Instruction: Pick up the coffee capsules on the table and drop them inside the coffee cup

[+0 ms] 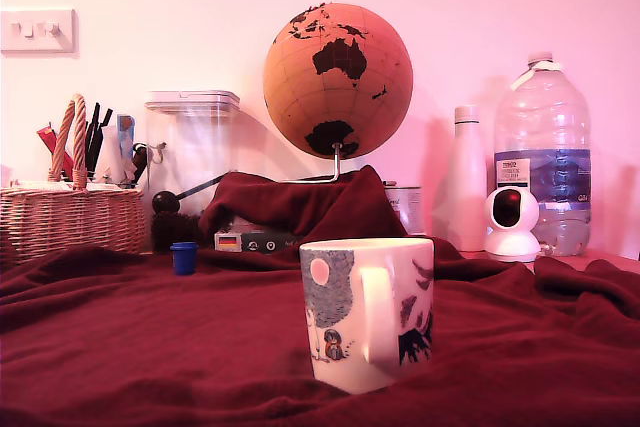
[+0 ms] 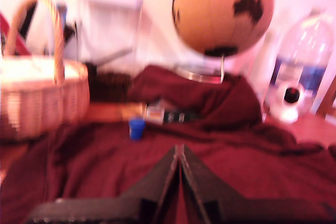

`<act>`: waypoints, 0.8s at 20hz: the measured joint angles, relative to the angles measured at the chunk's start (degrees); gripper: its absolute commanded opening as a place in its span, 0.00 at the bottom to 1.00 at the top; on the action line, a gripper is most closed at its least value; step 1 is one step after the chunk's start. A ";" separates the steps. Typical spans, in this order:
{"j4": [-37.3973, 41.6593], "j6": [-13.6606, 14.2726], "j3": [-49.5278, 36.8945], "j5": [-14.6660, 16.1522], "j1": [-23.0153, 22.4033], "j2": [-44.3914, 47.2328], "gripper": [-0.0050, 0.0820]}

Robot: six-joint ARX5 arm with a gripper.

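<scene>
A small dark-blue coffee capsule [image 1: 183, 257] stands upright on the dark red cloth, towards the exterior view's left and behind the mug. The wrist view shows the same capsule [image 2: 136, 128] ahead of the fingers, some way off. The white coffee cup [image 1: 367, 310] with its printed scene and pink circle stands close to the exterior camera, handle facing it. My gripper [image 2: 179, 153] appears only in the wrist view, its two dark fingers pressed together with nothing between them. The wrist view does not show the cup.
A wicker basket [image 1: 70, 217] sits at the exterior view's left. Behind the cloth stand a clear lidded container [image 1: 192, 152], a globe [image 1: 338, 80], a metal tin [image 1: 405, 205], a white bottle [image 1: 467, 177], a small white camera [image 1: 511, 222] and a large water bottle [image 1: 545, 152].
</scene>
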 measured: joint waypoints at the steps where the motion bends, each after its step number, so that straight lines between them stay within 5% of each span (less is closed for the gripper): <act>1: 1.64 0.00 0.04 0.13 -0.07 2.58 0.04; 4: 8.50 -0.04 0.09 0.39 -1.68 9.86 0.04; 8: 16.83 -0.13 0.20 -3.32 -4.94 18.40 0.08; 10: 20.22 -0.11 0.28 -4.79 -6.12 23.30 0.25; 13: 26.91 -0.52 0.33 -5.46 -7.54 30.21 0.65; 16: 33.70 -0.59 0.35 -5.62 -8.20 35.43 0.73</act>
